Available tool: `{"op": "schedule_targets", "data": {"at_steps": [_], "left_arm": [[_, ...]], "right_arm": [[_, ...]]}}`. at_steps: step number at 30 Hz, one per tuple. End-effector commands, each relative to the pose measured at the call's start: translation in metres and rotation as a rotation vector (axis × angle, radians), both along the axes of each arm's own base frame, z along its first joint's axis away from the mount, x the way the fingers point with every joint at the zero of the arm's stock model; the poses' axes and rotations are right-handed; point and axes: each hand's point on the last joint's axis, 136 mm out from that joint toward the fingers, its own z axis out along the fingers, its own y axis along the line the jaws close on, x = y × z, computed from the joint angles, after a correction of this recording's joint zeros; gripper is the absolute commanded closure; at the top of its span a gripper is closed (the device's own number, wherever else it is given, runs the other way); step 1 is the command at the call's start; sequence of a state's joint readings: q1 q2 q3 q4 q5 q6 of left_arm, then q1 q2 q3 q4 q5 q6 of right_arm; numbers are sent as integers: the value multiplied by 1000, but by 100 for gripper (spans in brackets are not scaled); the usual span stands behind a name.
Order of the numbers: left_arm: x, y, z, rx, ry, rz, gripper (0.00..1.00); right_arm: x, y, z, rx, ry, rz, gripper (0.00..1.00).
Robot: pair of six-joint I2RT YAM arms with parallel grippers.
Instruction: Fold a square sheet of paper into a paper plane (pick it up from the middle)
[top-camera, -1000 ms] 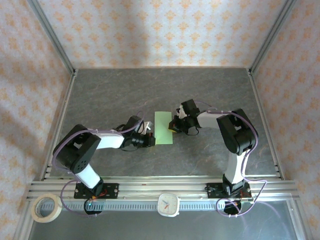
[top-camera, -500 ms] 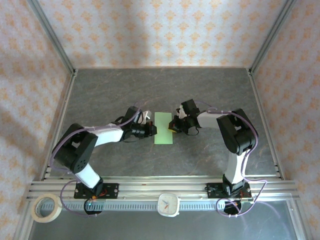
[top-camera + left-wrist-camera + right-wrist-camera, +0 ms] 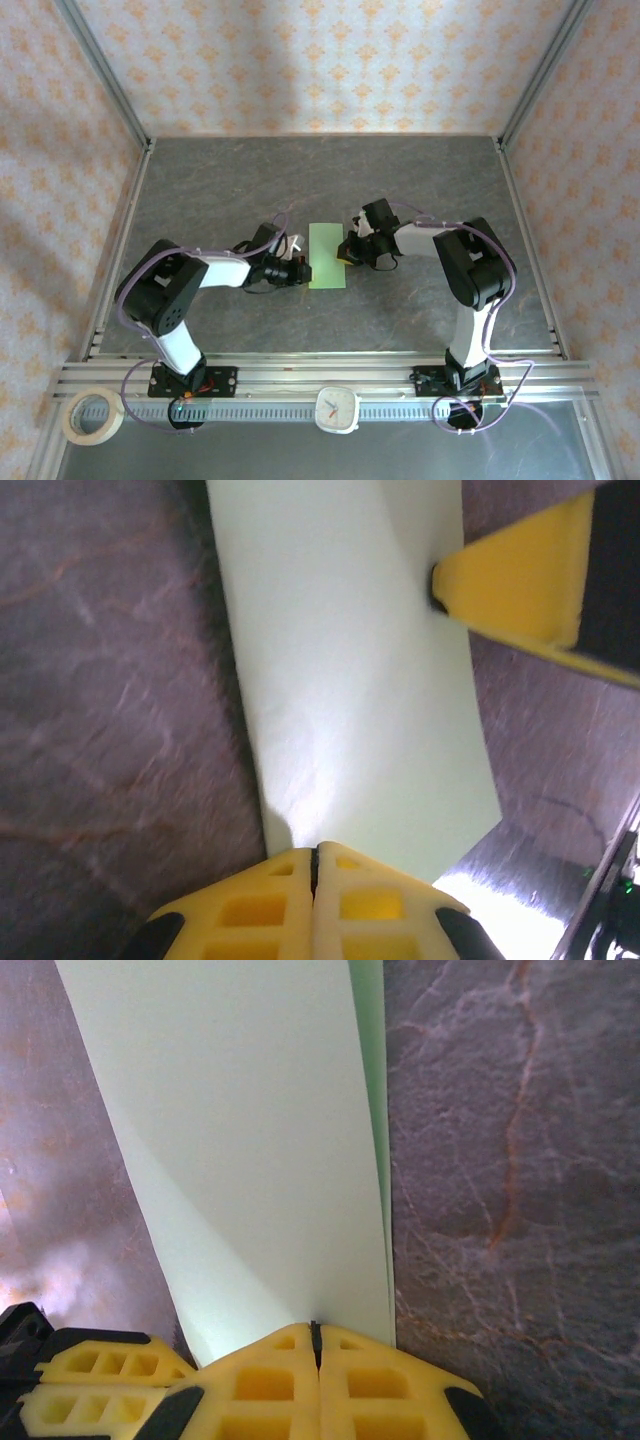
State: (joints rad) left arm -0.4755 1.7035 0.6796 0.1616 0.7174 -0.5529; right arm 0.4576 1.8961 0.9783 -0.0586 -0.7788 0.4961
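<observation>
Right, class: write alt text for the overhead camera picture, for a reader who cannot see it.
A narrow pale green sheet of paper lies on a grey table between two robot arms, viewed from above. The left arm's fingers and the right arm's fingers are shut, one at each long edge.

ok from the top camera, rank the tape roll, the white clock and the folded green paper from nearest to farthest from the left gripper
From the left gripper:
1. folded green paper, right at its fingertips, just to its right.
2. white clock, at the near edge, in the middle.
3. tape roll, in the near left corner.
</observation>
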Motion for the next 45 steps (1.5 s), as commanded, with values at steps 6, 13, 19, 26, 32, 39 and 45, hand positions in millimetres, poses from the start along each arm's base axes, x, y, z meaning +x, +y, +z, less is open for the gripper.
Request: {"op": "schedule_targets", "data": {"at_steps": [6, 13, 19, 26, 32, 39, 45], "left_arm": [[-37, 28, -13, 179, 33, -84, 92], [-2, 10, 41, 60, -114, 28, 93], [20, -32, 57, -183, -61, 35, 93], [4, -26, 7, -76, 72, 0, 93], [-45, 13, -37, 124, 182, -52, 93], [-61, 18, -28, 170, 126, -103, 91], [-46, 4, -4, 197, 24, -138, 91]], "right_arm": [[-39, -48, -70, -263, 166, -57, 100], [-39, -48, -68, -265, 164, -54, 100], [-39, -48, -69, -263, 165, -56, 100], [-39, -48, -70, -264, 166, -56, 100], [-40, -48, -71, -269, 169, -51, 100], [-39, -48, -70, -275, 169, -43, 100], [-38, -50, -69, -282, 159, -39, 100]]}}
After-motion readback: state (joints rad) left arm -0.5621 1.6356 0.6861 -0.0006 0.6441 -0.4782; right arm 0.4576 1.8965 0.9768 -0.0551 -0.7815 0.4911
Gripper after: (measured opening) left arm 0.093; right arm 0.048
